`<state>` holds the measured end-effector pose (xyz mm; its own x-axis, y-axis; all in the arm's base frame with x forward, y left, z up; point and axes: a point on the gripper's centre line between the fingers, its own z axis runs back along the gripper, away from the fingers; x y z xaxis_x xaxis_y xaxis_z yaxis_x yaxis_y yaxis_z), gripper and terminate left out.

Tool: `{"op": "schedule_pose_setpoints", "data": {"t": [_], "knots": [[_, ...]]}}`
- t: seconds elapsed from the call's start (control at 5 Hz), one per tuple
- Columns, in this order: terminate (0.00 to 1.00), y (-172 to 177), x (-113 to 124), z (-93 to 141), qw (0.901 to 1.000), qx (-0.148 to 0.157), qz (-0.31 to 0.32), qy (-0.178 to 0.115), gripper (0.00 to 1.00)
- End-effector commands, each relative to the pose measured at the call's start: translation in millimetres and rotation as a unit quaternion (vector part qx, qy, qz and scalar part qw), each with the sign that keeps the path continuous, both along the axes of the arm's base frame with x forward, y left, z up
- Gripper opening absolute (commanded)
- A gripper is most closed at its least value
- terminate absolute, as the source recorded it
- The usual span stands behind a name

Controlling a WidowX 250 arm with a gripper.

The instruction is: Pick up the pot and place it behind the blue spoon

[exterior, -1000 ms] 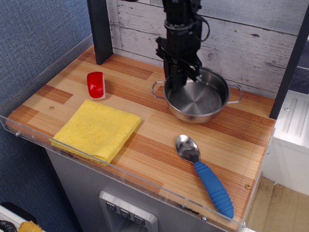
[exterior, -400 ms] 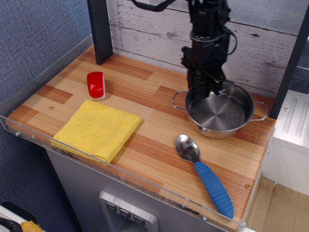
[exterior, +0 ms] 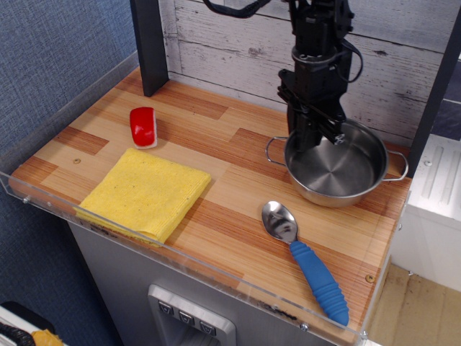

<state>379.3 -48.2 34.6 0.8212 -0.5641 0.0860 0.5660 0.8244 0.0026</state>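
Observation:
The shiny steel pot (exterior: 338,171) with two wire loop handles sits at the back right of the wooden table, behind the blue spoon. The blue spoon (exterior: 306,261) lies near the front right, metal bowl toward the pot, blue ribbed handle toward the front edge. My black gripper (exterior: 302,138) comes down from above and is shut on the pot's left rim, one finger inside the pot and one outside. I cannot tell whether the pot's base touches the table.
A folded yellow cloth (exterior: 146,192) lies at the front left. A small red-and-white object (exterior: 143,126) sits behind it. A dark post (exterior: 150,45) stands at the back left. A clear plastic lip (exterior: 180,256) edges the table. The plank wall is close behind the pot.
My gripper has carried the pot to the right along the back of the table, from near the middle to behind the spoon. The spoon, cloth and red object have not moved.

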Motion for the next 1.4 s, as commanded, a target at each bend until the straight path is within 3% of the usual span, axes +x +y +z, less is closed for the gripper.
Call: {"op": "schedule_pose_setpoints", "data": {"t": [0.0, 0.8, 1.0, 1.2], "knots": [[0.00, -12, 7, 6, 0.9997, -0.004, -0.018, -0.019, 0.00], [0.00, -14, -7, -8, 0.9999, -0.006, -0.008, 0.004, 0.00], [0.00, -12, -6, -11, 1.0000, -0.005, -0.005, 0.004, 1.00], [0.00, -10, -3, -7, 0.9998, 0.003, -0.001, -0.019, 1.00]]}}
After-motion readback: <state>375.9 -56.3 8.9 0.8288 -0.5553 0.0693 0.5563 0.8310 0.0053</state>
